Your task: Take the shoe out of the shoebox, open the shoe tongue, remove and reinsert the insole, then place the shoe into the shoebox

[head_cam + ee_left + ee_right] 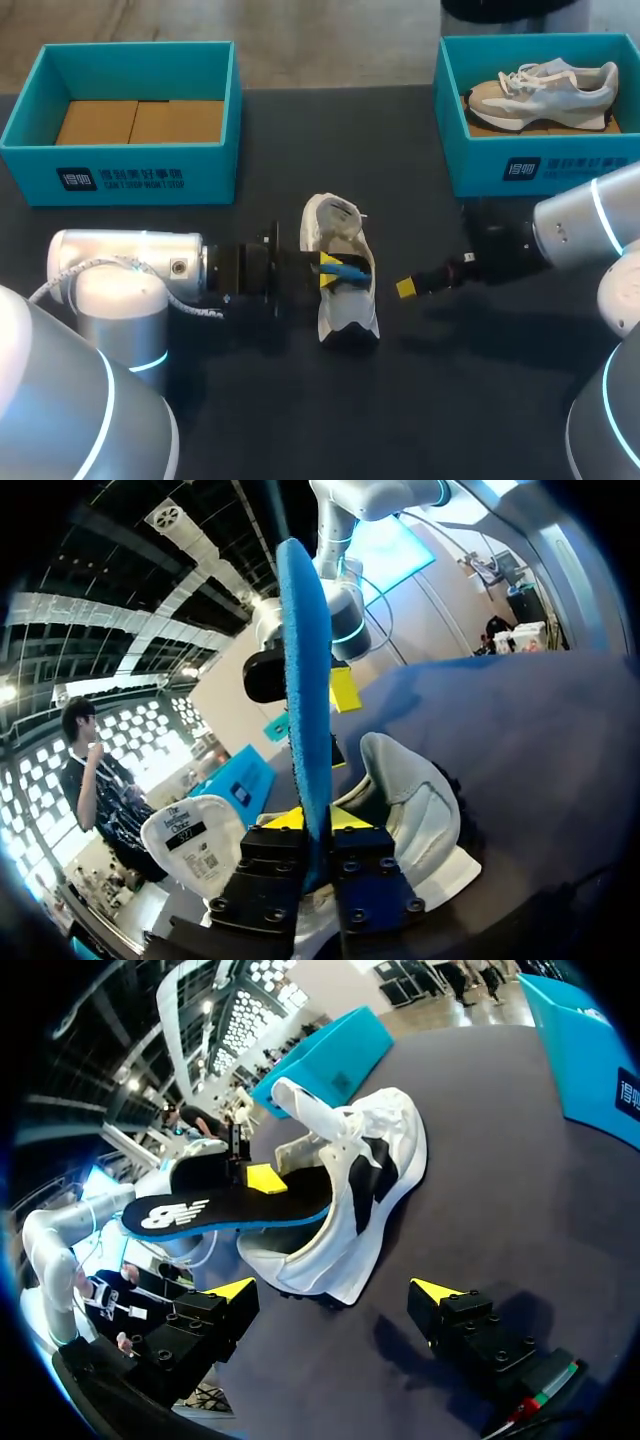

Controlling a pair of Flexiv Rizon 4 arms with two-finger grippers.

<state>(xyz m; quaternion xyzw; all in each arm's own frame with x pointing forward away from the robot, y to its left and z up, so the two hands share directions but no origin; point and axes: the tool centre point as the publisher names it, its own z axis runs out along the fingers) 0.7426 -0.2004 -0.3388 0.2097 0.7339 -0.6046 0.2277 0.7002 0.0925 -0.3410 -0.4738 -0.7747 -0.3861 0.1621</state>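
The shoe (350, 312) is seen in the middle of the table, between the two grippers. Its long axis runs away from the robot, toe at the far end, heel nearer. It is white with black panels, and the tongue (305, 1110) is lifted. An insole (220, 1210), black over blue, is pinched edge-on between the left gripper's (328, 265) fingers above the shoe's opening. The right gripper (406, 288) is held just beside the shoe, fingers spread, nothing gripped.

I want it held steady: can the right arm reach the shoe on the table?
Probably yes. The right gripper is open beside the shoe, with only bare table between them; the left gripper holds the insole from the other side.
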